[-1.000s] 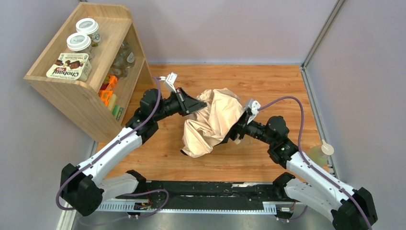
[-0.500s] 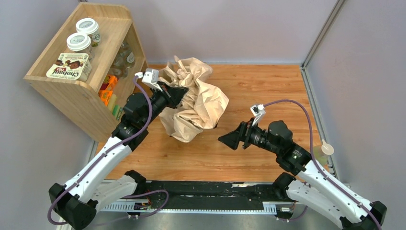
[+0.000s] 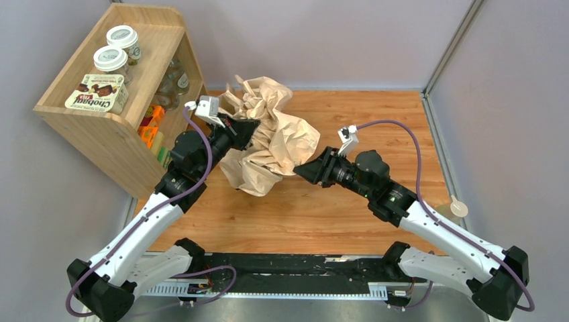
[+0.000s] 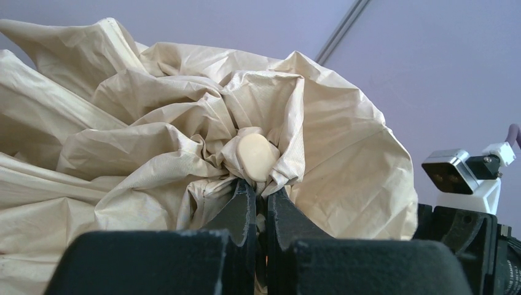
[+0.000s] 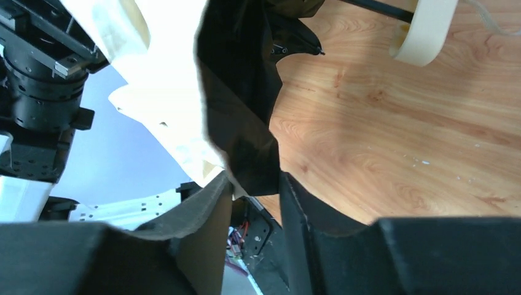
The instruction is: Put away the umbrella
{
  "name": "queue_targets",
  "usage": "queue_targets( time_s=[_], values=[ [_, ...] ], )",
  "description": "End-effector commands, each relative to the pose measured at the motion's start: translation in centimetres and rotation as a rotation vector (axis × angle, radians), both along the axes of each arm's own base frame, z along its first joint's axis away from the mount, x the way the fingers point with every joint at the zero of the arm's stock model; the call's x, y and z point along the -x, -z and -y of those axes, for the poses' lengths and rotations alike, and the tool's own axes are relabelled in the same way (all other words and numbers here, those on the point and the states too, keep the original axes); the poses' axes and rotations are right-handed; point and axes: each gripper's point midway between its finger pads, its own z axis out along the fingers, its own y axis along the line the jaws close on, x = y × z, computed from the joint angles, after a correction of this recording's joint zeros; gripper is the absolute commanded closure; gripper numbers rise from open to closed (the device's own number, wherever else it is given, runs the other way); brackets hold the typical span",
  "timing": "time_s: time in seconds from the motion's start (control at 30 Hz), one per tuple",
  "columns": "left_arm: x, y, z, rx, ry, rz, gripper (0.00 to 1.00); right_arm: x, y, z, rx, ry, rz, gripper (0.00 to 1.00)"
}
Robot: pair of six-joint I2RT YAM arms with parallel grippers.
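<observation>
The umbrella [image 3: 275, 137] is a crumpled pale peach canopy held up at the back middle of the table. My left gripper [image 3: 247, 129] is shut on bunched fabric just below the cream top cap [image 4: 258, 157]; in the left wrist view the left gripper [image 4: 261, 187] has its jaws almost together. My right gripper [image 3: 300, 170] is at the canopy's lower right edge. In the right wrist view the right gripper [image 5: 255, 187] has its jaws apart, with the canopy's dark underside [image 5: 246, 110] hanging between them. The cream handle [image 5: 424, 31] and black shaft [image 5: 375, 7] hang above the table.
A wooden shelf [image 3: 100, 127] stands at the back left with jars [image 3: 111, 59] and a Chobani box [image 3: 97, 92] on top. A small pale bottle [image 3: 451, 213] stands at the table's right edge. Grey walls close in the back and right sides.
My left gripper carried the umbrella from the table's middle toward the back left. My right gripper returned to the canopy's lower right edge.
</observation>
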Motion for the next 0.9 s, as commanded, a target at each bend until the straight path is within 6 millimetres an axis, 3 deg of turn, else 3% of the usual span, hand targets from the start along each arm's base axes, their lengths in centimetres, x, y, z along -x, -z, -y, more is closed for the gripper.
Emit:
queue_targets(
  time_s=[0.0, 0.07, 0.17, 0.3, 0.37, 0.43, 0.6, 0.63, 0.7, 0.77, 0.87],
  values=[
    [1.0, -5.2, -0.7, 0.082, -0.001, 0.143, 1.00, 0.1, -3.0, -0.2, -0.048, -0.008, 0.103, 0.74],
    [1.0, -5.3, -1.0, 0.079, -0.015, 0.138, 1.00, 1.1, -2.0, 0.4, -0.015, -0.044, 0.142, 1.00],
    [1.3, -5.5, -1.1, 0.066, -0.010, 0.146, 1.00, 4.8, -1.4, 1.6, 0.030, -0.191, 0.248, 1.00],
    [2.8, -5.2, 0.3, 0.019, 0.101, 0.192, 1.00, 11.9, -4.7, 3.7, -0.107, -0.452, 0.392, 1.00],
    [3.5, -5.0, 0.8, 0.017, 0.144, 0.215, 1.00, 13.7, -4.9, 4.5, -0.099, -0.518, 0.396, 1.00],
    [3.9, -5.0, 0.9, 0.016, 0.166, 0.233, 1.00, 13.3, -3.5, 5.2, -0.010, -0.478, 0.353, 1.00],
    [4.8, -5.4, 2.2, 0.003, 0.255, 0.256, 1.00, 7.1, 3.1, 9.2, 0.399, -0.129, 0.170, 1.00],
    [5.0, -5.4, 2.4, 0.003, 0.270, 0.255, 1.00, 7.4, 3.6, 9.0, 0.420, -0.166, 0.156, 1.00],
    [4.3, -5.2, 2.3, 0.012, 0.247, 0.223, 1.00, 10.2, 2.1, 6.6, 0.305, -0.369, 0.181, 0.99],
    [4.0, -5.2, 2.2, 0.003, 0.230, 0.223, 1.00, 11.6, 0.4, 5.2, 0.198, -0.455, 0.209, 1.00],
    [4.0, -5.7, 2.1, -0.006, 0.228, 0.238, 1.00, 9.5, 1.6, 6.7, 0.291, -0.309, 0.227, 1.00]
  ],
)
